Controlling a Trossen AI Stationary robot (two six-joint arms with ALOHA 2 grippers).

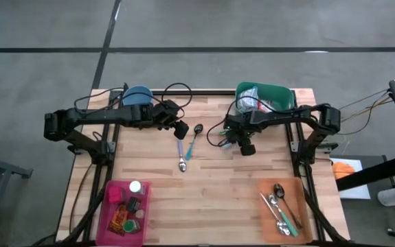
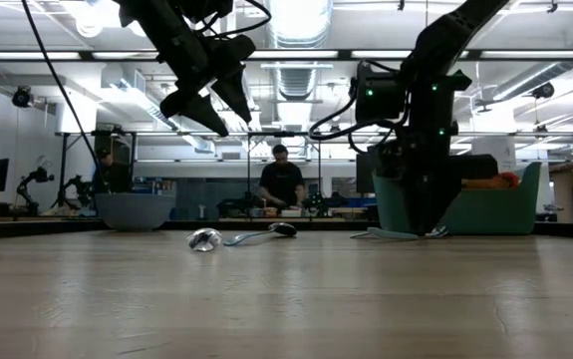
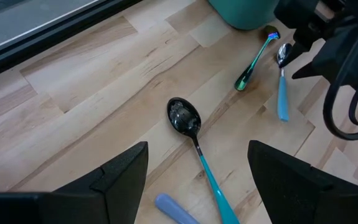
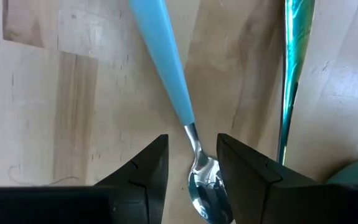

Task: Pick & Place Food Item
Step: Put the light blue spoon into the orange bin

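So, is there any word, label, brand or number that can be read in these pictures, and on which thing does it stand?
None can be read.
Items in the pink bin: labels too small to read.
Packets in the green bin: print too blurred to read.

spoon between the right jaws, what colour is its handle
Light blue handle, steel bowl; the right wrist view shows it best.
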